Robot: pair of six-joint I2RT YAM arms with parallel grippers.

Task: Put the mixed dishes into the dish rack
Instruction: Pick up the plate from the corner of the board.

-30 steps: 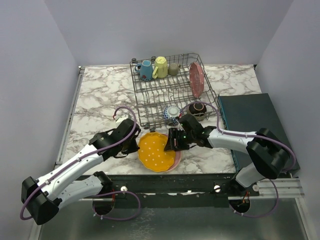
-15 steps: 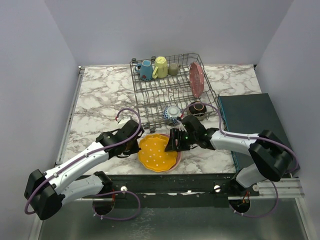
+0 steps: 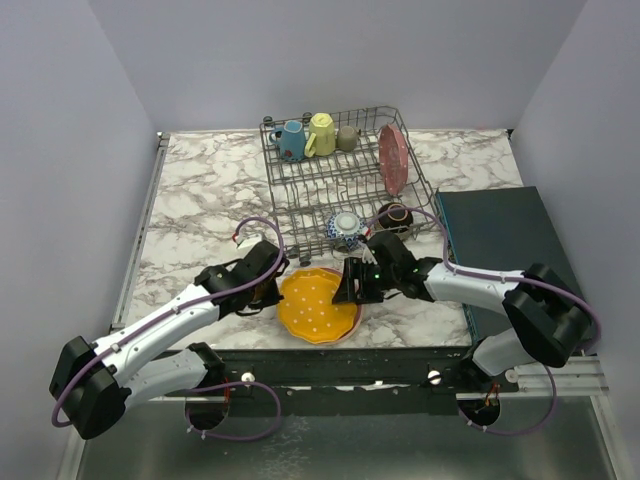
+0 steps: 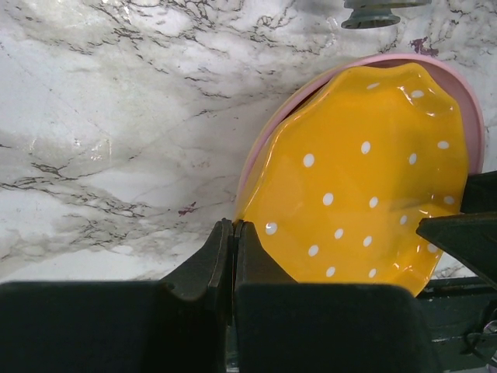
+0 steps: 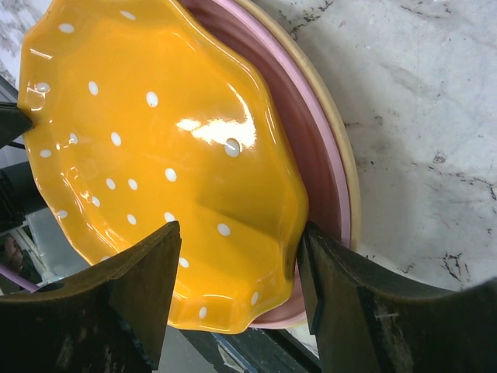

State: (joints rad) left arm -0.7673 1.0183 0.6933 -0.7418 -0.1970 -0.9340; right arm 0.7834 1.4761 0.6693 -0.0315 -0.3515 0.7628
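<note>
Right gripper has its jaws wide, straddling the right rim of the orange plate. I can't tell if either finger bears on it. Left gripper is pinched fully closed with nothing between, tips at that plate's left rim.

The orange plate, white-dotted, lies on a pink plate. Both are on the table, just in front of the dish rack, not in it.

In the rack:
- blue mug, yellow mug and grey mug along its far side
- red plate upright at its right side
- patterned bowl and brown bowl at its near edge

The tabletop is glossy white marble with grey veins. A dark flat box sits right of the rack. Plain pale walls stand behind and to both sides of the rack.
</note>
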